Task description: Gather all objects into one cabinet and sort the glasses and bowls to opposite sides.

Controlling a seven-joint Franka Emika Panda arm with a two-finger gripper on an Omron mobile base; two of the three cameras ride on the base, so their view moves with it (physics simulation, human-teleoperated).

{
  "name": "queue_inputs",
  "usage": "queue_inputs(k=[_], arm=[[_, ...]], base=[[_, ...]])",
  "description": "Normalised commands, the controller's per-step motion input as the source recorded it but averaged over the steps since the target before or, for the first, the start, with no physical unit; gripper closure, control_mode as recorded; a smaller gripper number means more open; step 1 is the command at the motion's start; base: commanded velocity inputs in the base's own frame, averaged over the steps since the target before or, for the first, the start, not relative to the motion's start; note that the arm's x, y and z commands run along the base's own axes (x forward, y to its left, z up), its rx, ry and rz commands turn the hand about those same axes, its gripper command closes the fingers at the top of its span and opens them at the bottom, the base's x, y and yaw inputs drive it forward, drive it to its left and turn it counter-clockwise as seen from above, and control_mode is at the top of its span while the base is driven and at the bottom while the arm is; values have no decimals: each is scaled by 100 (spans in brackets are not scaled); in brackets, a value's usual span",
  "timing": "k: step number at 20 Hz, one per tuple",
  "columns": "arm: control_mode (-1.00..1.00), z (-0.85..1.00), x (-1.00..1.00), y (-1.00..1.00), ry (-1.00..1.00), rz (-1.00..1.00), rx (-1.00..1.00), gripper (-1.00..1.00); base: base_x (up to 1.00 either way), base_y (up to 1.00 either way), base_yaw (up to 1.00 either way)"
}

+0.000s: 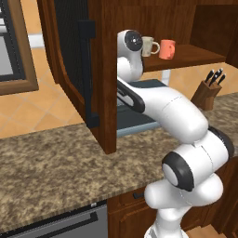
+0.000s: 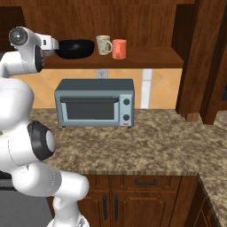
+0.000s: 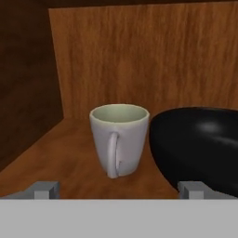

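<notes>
The fingers (image 3: 119, 189) are wide apart, holding nothing; a cream mug (image 3: 119, 140) sits at 12 o'clock, black bowl (image 3: 200, 144) at 2.

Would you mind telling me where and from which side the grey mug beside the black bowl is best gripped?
Probably across the body of the grey mug, coming level from the open front of the shelf. It stands upright with its handle facing the open end effector, so the fingers could straddle the handle. The black bowl crowds its right side, which leaves little room there.
</notes>
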Motion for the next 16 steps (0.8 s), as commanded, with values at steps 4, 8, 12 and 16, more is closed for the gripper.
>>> queue_inputs(k=[4, 8, 12, 16], arm=[[-100, -4, 23, 0, 0, 0, 0, -100], [-100, -3, 27, 0, 0, 0, 0, -100], [-100, -1, 30, 8, 0, 0, 0, -100], [-100, -12, 36, 19, 0, 0, 0, -100]], base=[[0, 0, 0], [0, 0, 0], [0, 0, 0], [0, 0, 0]])
